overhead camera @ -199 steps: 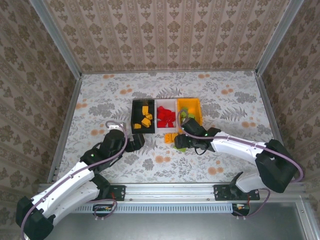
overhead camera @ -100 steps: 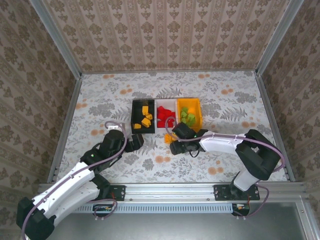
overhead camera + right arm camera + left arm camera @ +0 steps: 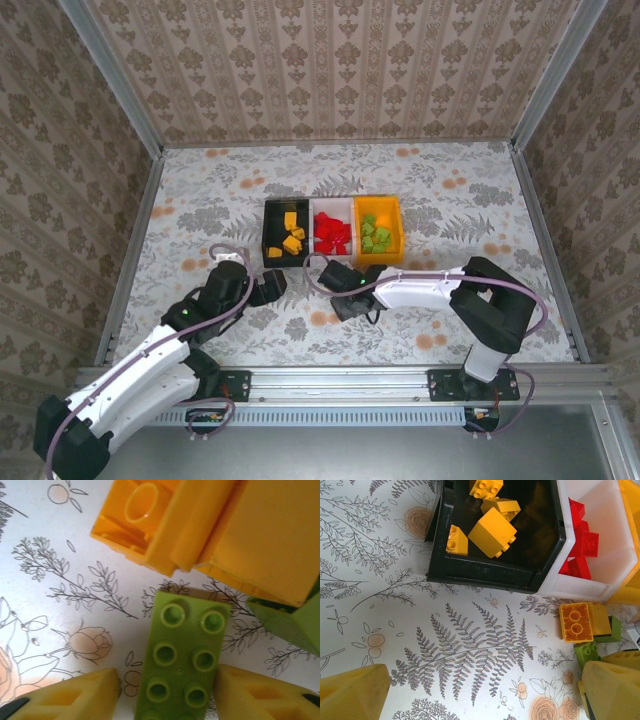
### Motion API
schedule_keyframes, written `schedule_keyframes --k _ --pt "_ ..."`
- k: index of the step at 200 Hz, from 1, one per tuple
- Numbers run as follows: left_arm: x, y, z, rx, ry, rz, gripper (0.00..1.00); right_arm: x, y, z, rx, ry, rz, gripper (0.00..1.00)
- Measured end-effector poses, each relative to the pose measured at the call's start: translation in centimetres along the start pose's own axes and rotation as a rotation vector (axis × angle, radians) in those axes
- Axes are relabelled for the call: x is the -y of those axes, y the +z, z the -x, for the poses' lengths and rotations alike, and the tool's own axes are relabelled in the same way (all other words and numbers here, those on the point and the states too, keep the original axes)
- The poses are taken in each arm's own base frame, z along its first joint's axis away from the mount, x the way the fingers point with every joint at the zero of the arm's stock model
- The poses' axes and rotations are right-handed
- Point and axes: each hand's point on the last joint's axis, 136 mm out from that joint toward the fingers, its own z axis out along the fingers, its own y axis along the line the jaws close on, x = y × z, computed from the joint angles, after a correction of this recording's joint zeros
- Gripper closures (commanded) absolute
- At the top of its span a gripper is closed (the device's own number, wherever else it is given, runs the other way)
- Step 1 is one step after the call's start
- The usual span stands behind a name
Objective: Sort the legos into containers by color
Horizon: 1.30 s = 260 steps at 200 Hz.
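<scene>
A light green lego [image 3: 182,662] lies flat on the table, studs up, between the fingers of my right gripper [image 3: 167,695]. The right finger [image 3: 260,695] touches it and the left finger [image 3: 75,695] stands a little off it, so the jaws are open. Two orange legos [image 3: 145,520] and another green one [image 3: 295,620] lie just beyond. In the top view this gripper [image 3: 338,288] sits in front of the white container [image 3: 332,212]. My left gripper [image 3: 482,695] is open over bare table, near the black container [image 3: 485,572] that holds orange legos [image 3: 492,527].
The three containers stand in a row: black [image 3: 268,232], white with red legos [image 3: 330,232], and orange-yellow [image 3: 392,226] with green legos. Two orange legos [image 3: 576,622] and two green legos [image 3: 587,652] lie loose in front of the white container [image 3: 560,582].
My right arm has swung left, from the front of the orange-yellow container to the front of the white one, and its jaws have narrowed around the green lego. The left arm has stayed put.
</scene>
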Motion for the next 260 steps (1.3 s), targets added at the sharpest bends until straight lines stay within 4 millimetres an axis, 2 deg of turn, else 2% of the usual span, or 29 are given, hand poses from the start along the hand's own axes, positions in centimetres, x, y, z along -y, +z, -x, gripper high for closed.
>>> schedule_keyframes --k 47,86,102,126,144,177,193,208,231,260 --pt "0.0 0.0 0.0 0.001 -0.001 0.001 0.00 -0.4 -0.1 0.1 0.000 -0.006 -0.005 0.68" --pt "0.0 0.1 -0.1 -0.005 0.000 0.000 0.00 -0.2 -0.5 -0.2 0.024 0.011 0.012 0.72" --pt "0.0 0.2 -0.2 -0.015 -0.002 0.000 0.00 0.3 -0.8 -1.2 0.025 0.018 0.016 0.73" --pt "0.2 0.6 -0.3 -0.025 -0.003 -0.010 0.00 1.7 -2.2 -3.4 0.012 0.025 0.018 0.73" --pt "0.6 0.7 -0.3 -0.027 -0.003 -0.026 0.00 2.4 -4.6 -3.6 0.049 0.049 0.044 0.73" --pt "1.1 1.0 -0.3 -0.034 -0.004 -0.047 0.00 4.0 -9.9 -0.6 0.193 0.129 0.091 0.73" --pt "1.2 1.1 -0.4 -0.042 -0.003 -0.050 0.00 5.9 -11.4 1.9 0.248 0.207 0.082 0.72" --pt "1.3 1.2 -0.5 -0.047 -0.003 -0.052 0.00 8.1 -12.0 4.3 0.284 0.287 0.055 0.71" --pt "1.4 1.5 -0.6 -0.055 -0.003 -0.056 0.00 11.0 -10.9 8.0 0.291 0.381 0.002 0.70" --pt "1.5 1.9 -1.0 -0.081 0.002 -0.055 0.00 13.6 -7.1 11.4 0.238 0.447 -0.052 0.69"
